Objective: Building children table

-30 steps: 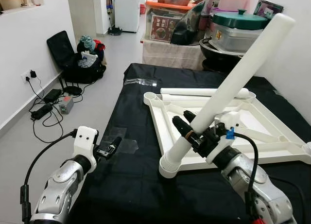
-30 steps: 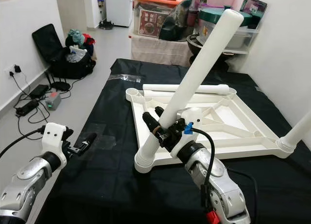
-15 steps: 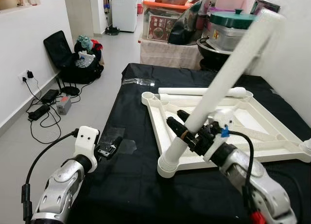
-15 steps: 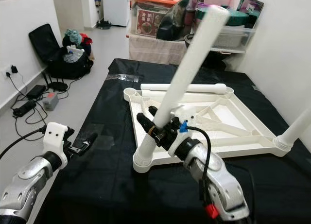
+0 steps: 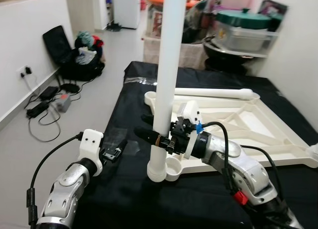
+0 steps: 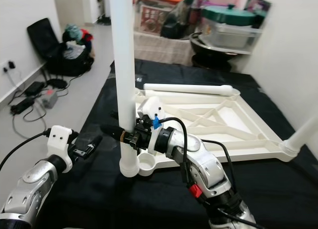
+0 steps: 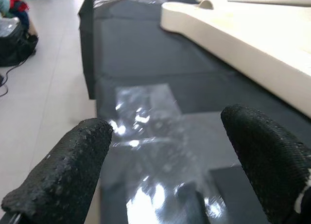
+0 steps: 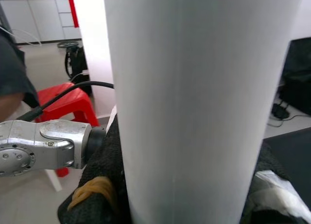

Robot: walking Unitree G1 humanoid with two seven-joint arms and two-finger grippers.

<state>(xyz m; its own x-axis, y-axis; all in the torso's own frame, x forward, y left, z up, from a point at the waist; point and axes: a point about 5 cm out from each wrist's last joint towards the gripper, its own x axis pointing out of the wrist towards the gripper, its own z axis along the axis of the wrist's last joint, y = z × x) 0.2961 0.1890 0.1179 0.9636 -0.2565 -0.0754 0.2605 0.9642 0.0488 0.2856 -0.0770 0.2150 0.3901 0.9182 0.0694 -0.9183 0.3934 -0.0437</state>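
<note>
No legible text, label, brand or number can be made out on anything pictured; distant box print is blurred

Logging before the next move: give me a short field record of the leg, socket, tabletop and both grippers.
leg: white tube, upright, foot on the black cloth beside the socket
socket: corner cup of tabletop, open, no leg in it
tabletop: white, upside down, on the cloth
spare leg: lying across the far edge
right gripper: shut on leg, low down
left gripper: open, over cloth edge, holding nothing
</note>
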